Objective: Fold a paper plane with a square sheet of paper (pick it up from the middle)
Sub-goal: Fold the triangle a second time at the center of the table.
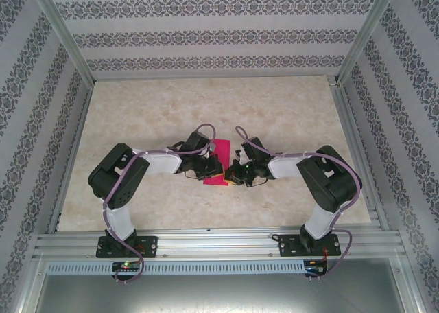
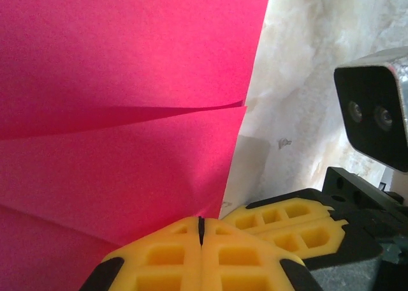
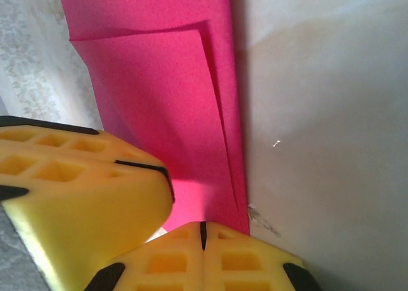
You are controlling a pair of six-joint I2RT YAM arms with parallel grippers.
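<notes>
High rear view down over the table (image 1: 274,114); both wrist views tight on the shared pink paper (image 2: 127,80).

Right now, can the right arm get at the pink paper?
Likely yes: the right gripper is at the edge of the paper, jaws shut on it; the left gripper pinches beside it, not blocking.

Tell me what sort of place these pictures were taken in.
Probably a robot test cell rather than a home or workshop: a marble-look table boxed in by patterned wall panels on a metal frame, with a left arm and right arm bolted at its near edge, holding pink paper.
</notes>
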